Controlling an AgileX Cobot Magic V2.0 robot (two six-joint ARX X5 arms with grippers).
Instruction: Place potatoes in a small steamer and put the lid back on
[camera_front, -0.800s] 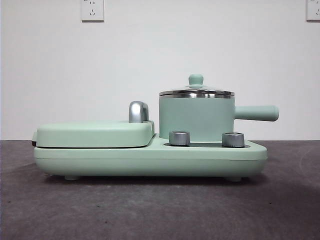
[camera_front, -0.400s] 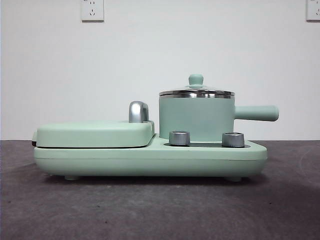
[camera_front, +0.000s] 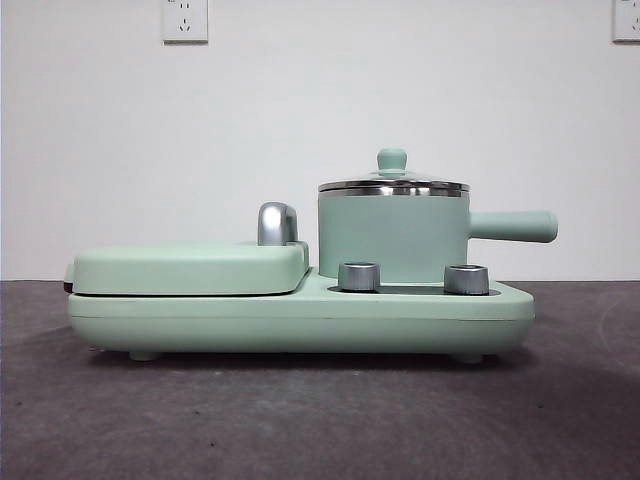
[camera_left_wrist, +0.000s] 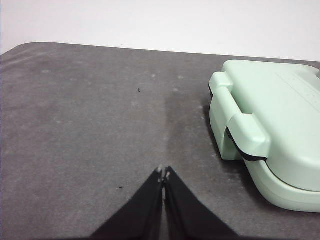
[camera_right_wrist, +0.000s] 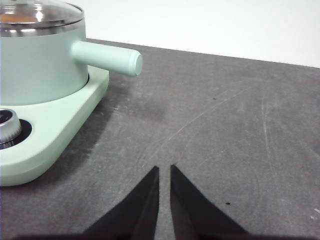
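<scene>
The mint green small steamer (camera_front: 392, 238) stands on the right half of the cooker base (camera_front: 300, 322), its straight handle (camera_front: 512, 226) pointing right. The glass lid (camera_front: 393, 186) with its mint knob (camera_front: 392, 159) sits on the steel rim. In the right wrist view the steamer (camera_right_wrist: 40, 65) and lid (camera_right_wrist: 45, 15) are close by, and something orange-brown, the potatoes (camera_right_wrist: 11, 18), shows through the glass. My right gripper (camera_right_wrist: 163, 168) hangs over bare table to the right of the handle (camera_right_wrist: 107, 57), shut and holding nothing. My left gripper (camera_left_wrist: 163, 173) is shut and holding nothing over the table left of the cooker.
A flat mint griddle cover (camera_front: 190, 268) with a chrome handle (camera_front: 277, 223) fills the base's left half, and its latch end (camera_left_wrist: 240, 132) is near my left gripper. Two steel dials (camera_front: 359, 276) (camera_front: 466, 279) face the front. Dark grey table lies all around.
</scene>
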